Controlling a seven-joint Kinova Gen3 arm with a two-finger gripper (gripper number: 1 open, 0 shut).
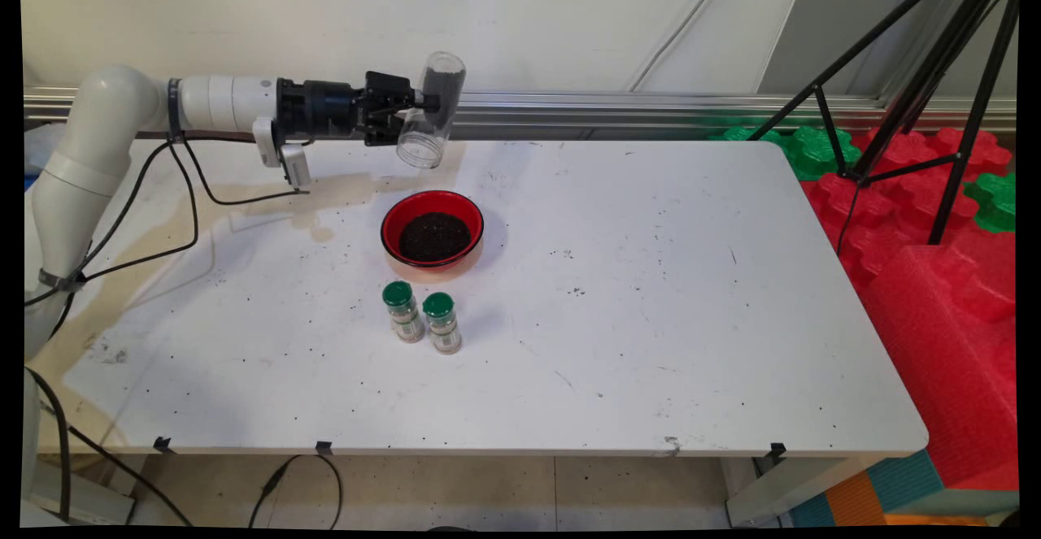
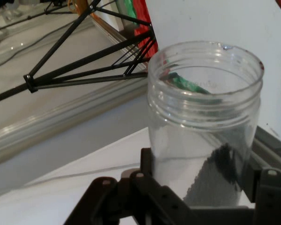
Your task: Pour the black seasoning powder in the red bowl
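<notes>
Your claw (image 1: 416, 105) was clamped across the middle of a clear plastic jar (image 1: 432, 110), its fingers pressed against the jar's sides rather than spread. The jar was carried high above the tabletop (image 1: 651, 295), near the far edge, and it was not upright: its long axis was tilted, with the open threaded mouth down and toward the near-left and the closed base up and toward the far-right. Dark grains sat packed in the raised base end, and in the hand view a dark patch of them clung to the jar's lower wall just above the claw's linkage.

The red bowl (image 1: 432, 228) lay below the jar and nearer the camera, already holding a round heap of the same dark material. The jar's mouth pointed roughly toward the bowl's far rim but stood well apart from it in height.

Two small bottles with green caps (image 1: 422, 312) stood upright, just beside one another, on the near side of the bowl, away from the claw. Dark specks were scattered across the tabletop.
</notes>
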